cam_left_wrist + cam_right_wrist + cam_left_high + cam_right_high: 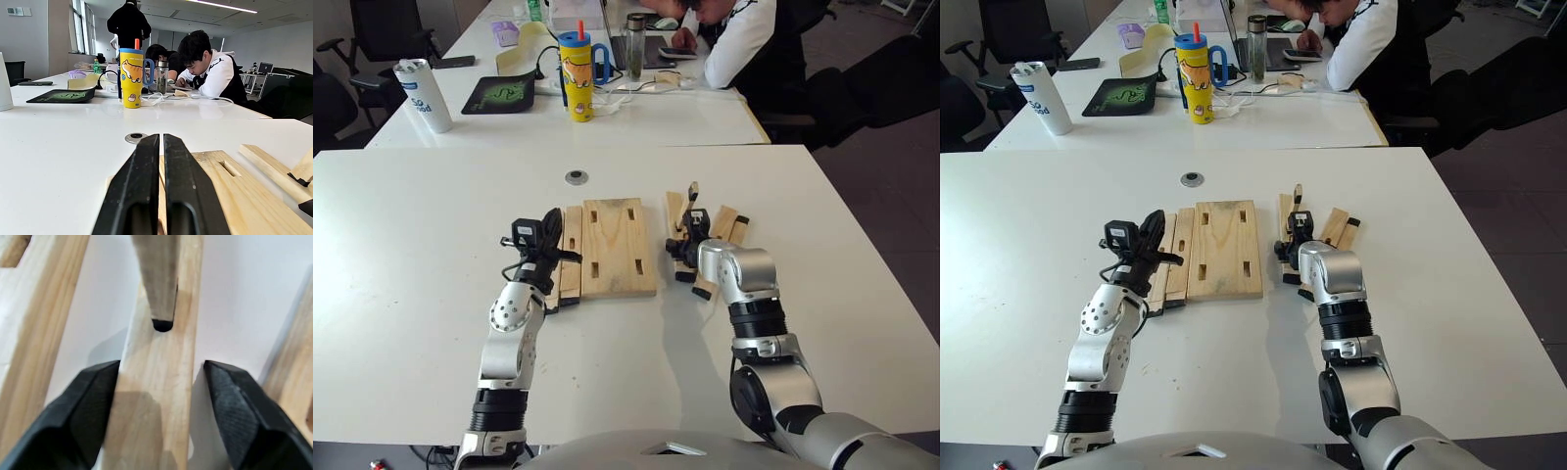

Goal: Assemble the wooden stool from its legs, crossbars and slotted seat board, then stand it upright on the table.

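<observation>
Grip coming: R gripper [160,382], jaws wide apart, straddles pale slotted wooden bar [164,352], right of frame centre; should close square, no twist. Pale rectangular slotted seat board [619,245] lies flat mid-frame. L gripper [161,142] pinched closed just left. R wrist cam reveals tan wooden stick [157,264] seated in bar's hole; head cams leave that unclear.

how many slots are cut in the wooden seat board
4. The seat board has a far left slot, a near left slot, a far right slot and a near right slot. Its whole top shows, so none seems hidden.
</observation>
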Robot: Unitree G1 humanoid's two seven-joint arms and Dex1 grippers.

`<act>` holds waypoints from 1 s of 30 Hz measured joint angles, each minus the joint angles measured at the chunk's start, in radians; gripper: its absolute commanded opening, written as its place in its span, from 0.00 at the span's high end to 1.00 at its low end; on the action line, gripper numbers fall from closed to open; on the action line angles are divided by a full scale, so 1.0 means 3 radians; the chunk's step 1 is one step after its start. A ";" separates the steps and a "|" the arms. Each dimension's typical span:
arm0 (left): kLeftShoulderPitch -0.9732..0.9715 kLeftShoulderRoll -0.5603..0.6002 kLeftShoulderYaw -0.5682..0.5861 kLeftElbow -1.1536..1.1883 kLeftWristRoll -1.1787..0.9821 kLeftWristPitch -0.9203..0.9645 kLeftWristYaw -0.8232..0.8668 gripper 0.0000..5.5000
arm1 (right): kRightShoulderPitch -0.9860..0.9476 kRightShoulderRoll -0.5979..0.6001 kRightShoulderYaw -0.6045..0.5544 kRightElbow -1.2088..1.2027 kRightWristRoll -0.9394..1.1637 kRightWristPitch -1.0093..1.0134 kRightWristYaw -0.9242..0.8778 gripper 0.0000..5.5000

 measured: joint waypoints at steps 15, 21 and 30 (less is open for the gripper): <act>-0.0171 -0.0218 0.0175 0.0079 -0.0815 0.0370 -0.0203 0.88 | -0.0055 -0.0568 0.0530 -0.0397 -0.0160 -0.1914 0.1157 0.62; -0.0164 -0.0386 0.0365 -0.0439 -0.2230 0.1133 -0.0392 0.74 | -0.0052 -0.0937 0.0755 -0.0639 -0.0064 -0.2621 0.2204 0.62; -0.0143 -0.0394 0.0544 -0.0660 -0.2900 0.1384 -0.0322 0.59 | 0.0100 -0.1123 0.0844 -0.0766 0.0036 -0.2871 0.2777 0.62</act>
